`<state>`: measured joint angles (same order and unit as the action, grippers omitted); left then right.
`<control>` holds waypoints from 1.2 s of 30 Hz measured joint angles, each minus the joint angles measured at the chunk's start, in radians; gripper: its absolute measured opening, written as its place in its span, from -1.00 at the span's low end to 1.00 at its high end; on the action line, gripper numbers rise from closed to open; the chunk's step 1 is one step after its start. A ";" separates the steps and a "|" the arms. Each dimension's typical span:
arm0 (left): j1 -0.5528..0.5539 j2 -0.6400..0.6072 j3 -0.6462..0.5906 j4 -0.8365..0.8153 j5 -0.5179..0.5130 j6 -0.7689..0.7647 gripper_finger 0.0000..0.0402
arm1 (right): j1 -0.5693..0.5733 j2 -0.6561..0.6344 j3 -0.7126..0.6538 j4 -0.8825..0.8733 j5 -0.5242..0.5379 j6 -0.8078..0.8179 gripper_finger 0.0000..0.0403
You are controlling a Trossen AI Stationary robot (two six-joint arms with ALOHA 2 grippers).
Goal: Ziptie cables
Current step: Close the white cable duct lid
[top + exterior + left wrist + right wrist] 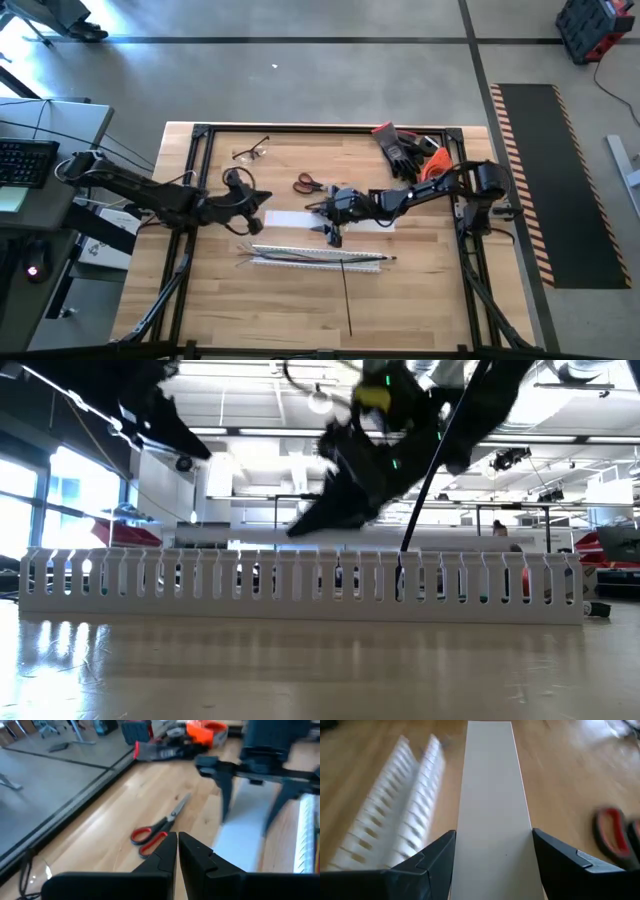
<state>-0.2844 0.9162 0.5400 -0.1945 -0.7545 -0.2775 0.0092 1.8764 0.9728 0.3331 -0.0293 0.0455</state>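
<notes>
- The cables (300, 258) lie in a loose bundle along the white slotted duct (320, 258) near the front of the table (430, 300), their long axis running side to side.
- The ziptie (347, 295), a thin black strip, crosses that line at a right angle, reaching from the duct toward the table's front edge.
- The right gripper (333, 231) holds the flat white cover strip (492, 810) between its fingers, lifted above the table; it looks the nearer to the ziptie, which lies just toward the table's front from it.
- The left gripper (250, 222) hovers clenched and empty, behind the duct's left half.
- Red-handled scissors (307, 183) rest farther back, untouched.
</notes>
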 joint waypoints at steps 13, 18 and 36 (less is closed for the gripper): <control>-0.204 -0.102 0.000 -0.184 -0.078 -0.151 -1.00 | 0.151 0.009 0.269 -0.287 0.083 0.063 0.07; -0.346 -0.084 -0.001 -0.240 -0.145 -0.290 -1.00 | 0.180 0.034 0.291 -0.277 0.117 0.117 0.07; -0.738 -0.007 -0.085 -0.303 -0.274 -0.723 -1.00 | 0.209 0.220 0.479 -0.406 0.180 0.131 0.07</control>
<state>-1.0222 0.9096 0.4548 -0.4974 -1.0287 -1.0003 0.2182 2.0968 1.4521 -0.0727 0.1508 0.1769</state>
